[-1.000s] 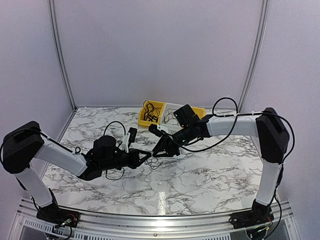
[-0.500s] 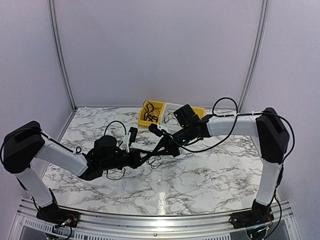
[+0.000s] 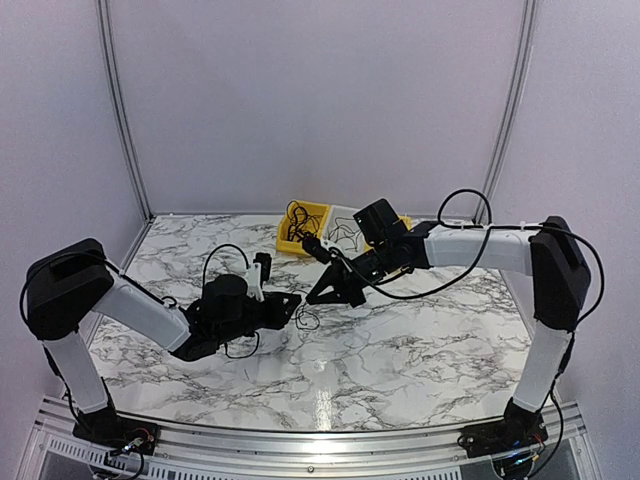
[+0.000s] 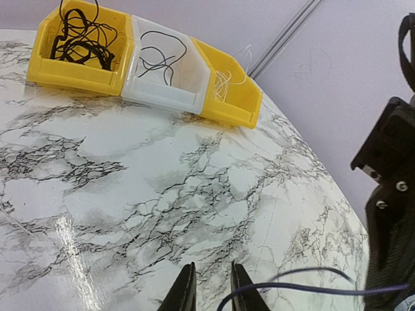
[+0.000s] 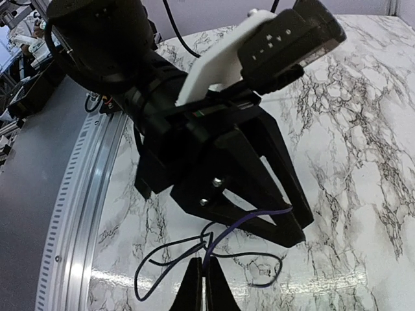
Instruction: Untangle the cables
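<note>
Pinched shut on a dark cable (image 5: pixel 241 220), the right tool (image 5: pixel 199 265) holds it off the worktop (image 3: pixel 400 350), likely so the part-open left tool (image 4: pixel 213 285) at its nine o'clock can free loops.

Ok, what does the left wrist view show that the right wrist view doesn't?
Only left wrist: three bins side by side, a yellow bin, a white bin and a second yellow bin, each holding cables. Only right wrist: the right gripper's fingertips, shut on the purplish cable, black cable loops lying on the marble table, and the metal rail. Both: the table, that purplish cable and the left gripper, jaws slightly apart.
</note>
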Robot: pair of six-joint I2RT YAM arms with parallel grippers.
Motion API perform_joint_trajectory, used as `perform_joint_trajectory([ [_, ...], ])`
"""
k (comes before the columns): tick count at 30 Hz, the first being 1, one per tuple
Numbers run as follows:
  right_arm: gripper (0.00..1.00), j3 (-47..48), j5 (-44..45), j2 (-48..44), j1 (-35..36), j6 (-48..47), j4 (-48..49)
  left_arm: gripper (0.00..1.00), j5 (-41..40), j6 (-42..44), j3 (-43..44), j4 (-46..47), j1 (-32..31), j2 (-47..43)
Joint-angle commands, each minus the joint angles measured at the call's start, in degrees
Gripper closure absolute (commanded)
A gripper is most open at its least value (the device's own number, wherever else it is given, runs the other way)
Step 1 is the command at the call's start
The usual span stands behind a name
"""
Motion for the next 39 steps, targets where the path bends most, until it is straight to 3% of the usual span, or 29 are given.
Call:
perform_joint_trajectory([
  [1,1.00,4.43,-3.46,-3.28,-0.10,1.05,-4.31,0.81,-5.90,-0.83,1.28,1.17,0.15,2.47],
  [7,1.00,11.67,-6.45,-4.98,-0.04,0.80,-11.62,0.80,-8.33,-0.86,-0.20,1.17,0.36,3.70],
  [24,1.00,23.71,-5.77,-11.66,-0.10,-2.39,-20.62,0.80,-9.61,-3.22,-5.35,3.17,1.12,4.07],
  [39,1.00,30.11,2.30,-9.56,-6.28,-4.24,-20.57,0.61,-11.71,-1.91,-12.95,2.93,1.85,-6.83],
])
